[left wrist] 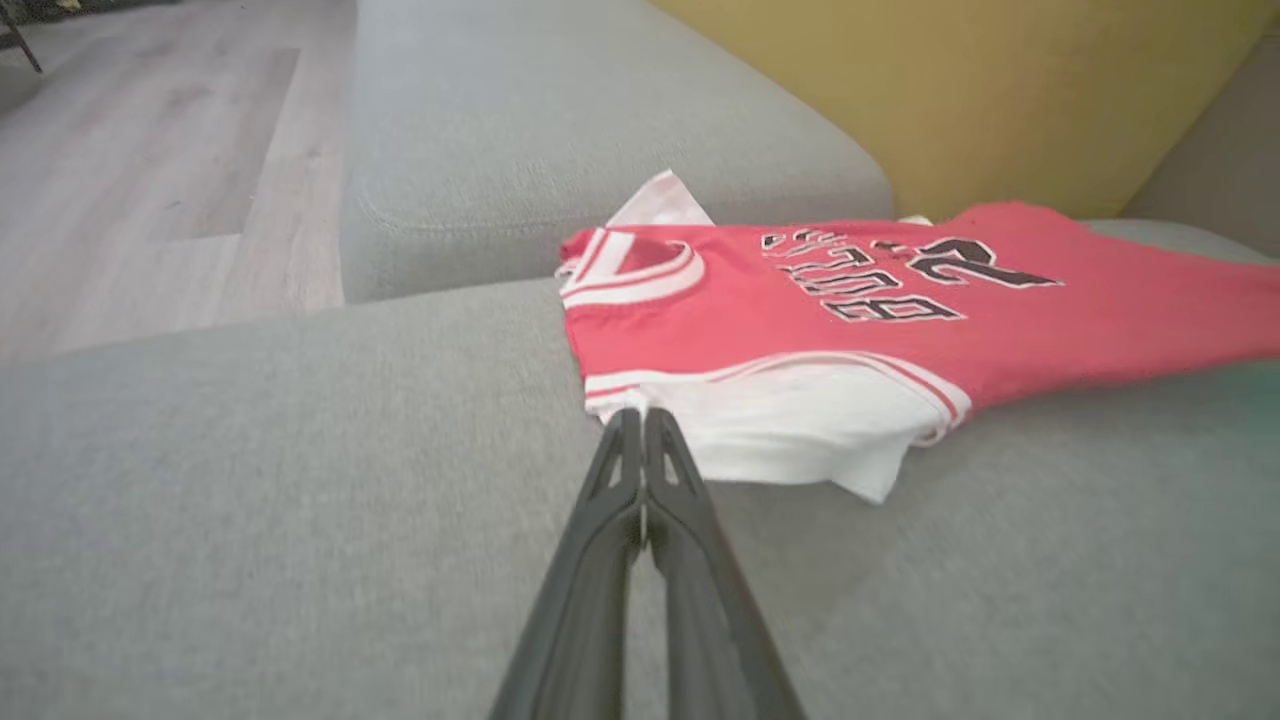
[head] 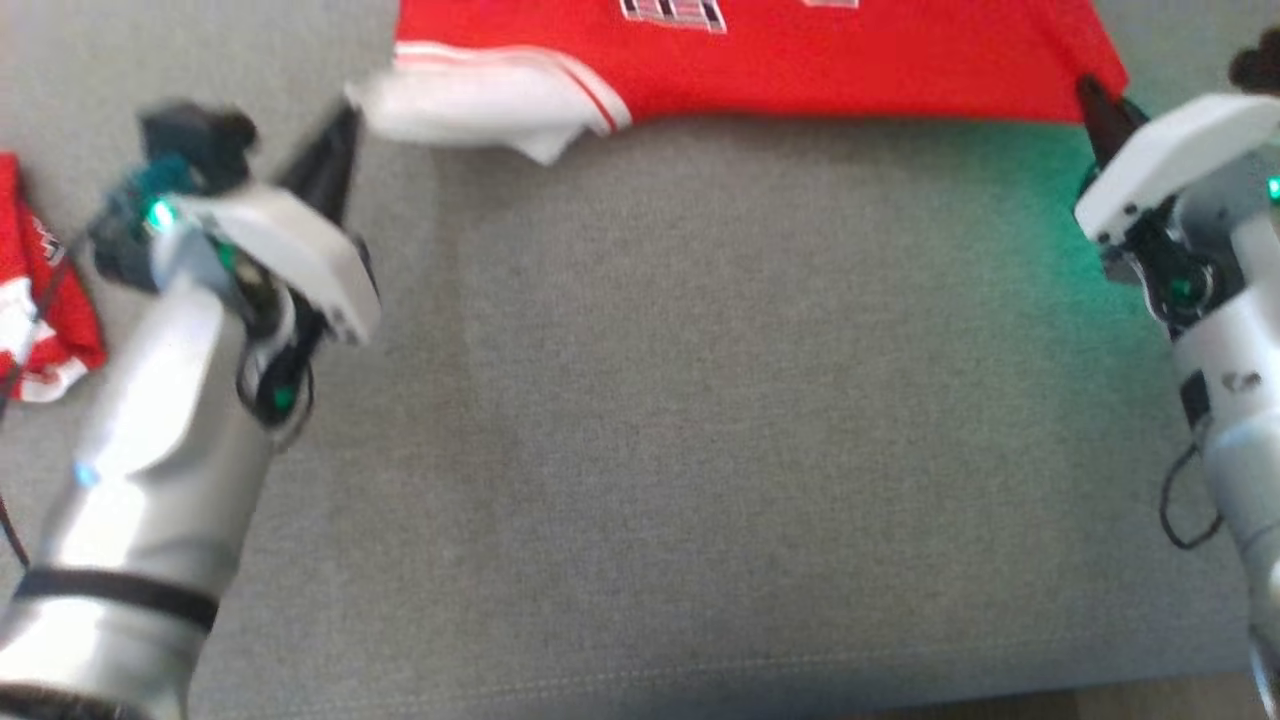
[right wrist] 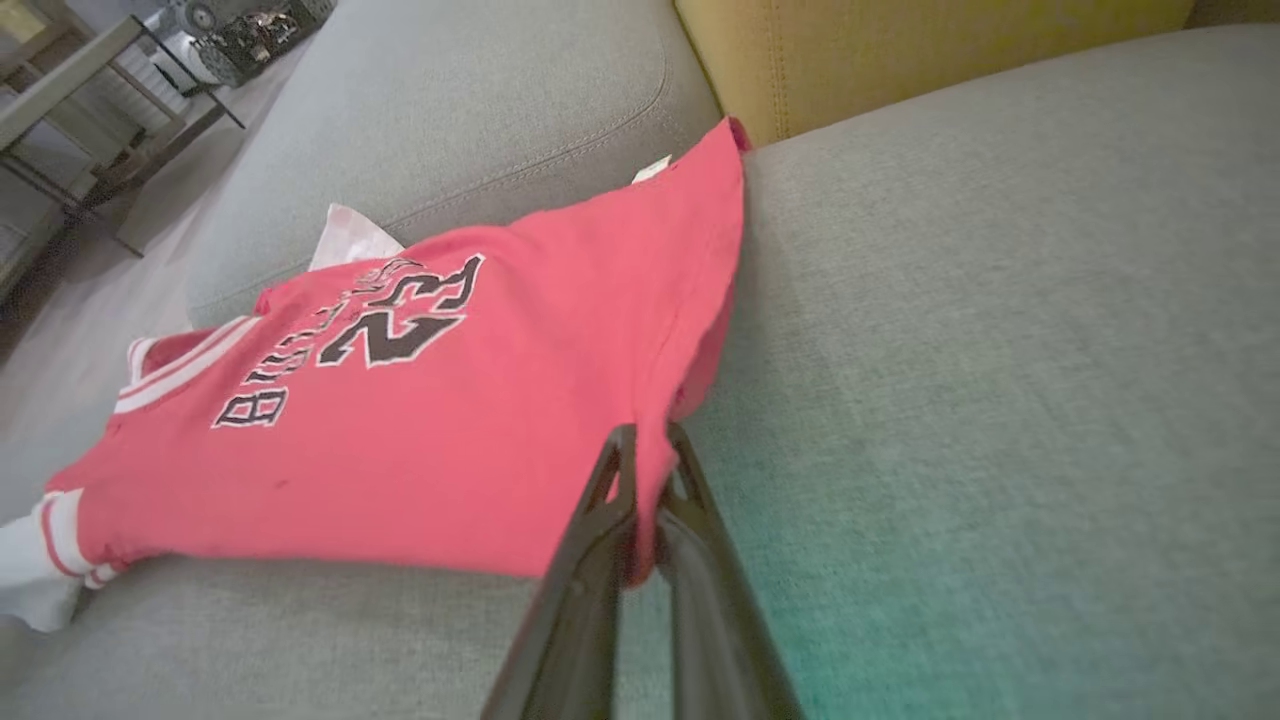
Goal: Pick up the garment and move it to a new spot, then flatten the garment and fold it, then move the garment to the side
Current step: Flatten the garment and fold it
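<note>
**Both near corners pinched, jersey spread out on the sofa**

Going left to right. Way out at the left edge sat a second red garment (head: pixel 45 300), bunched up on the sofa cushion (head: pixel 700 420) and well apart from my job. Next came my left fingers (head: pixel 340 145), pressed together on the white sleeve (head: pixel 470 110) of the red jersey (head: pixel 800 60), right at its near corner. The jersey lay spread across the far part of the cushion, lettering up, with its near edge running between my two arms. Over on the right, my right fingers (head: pixel 1100 105) were clamped on the red hem corner, with a bit of cloth poking out between them.

Handling-wise I'd call it light, thin and floppy. With no stiffness it would sag in the middle, and anything not held would trail. It's probably a bit slick too, being sports fabric. A pinch on the stitched hem or the sleeve trim seemed the safest hold, and that's roughly where I had it.

There was loads of bare grey cushion between me and the jersey. Behind it stood the yellow backrest (left wrist: pixel 1000 90). Past the collar end came the next cushion (left wrist: pixel 550 130) and then wooden floor (left wrist: pixel 150 180), so dragging far that way risked a slide off the edge.
</note>
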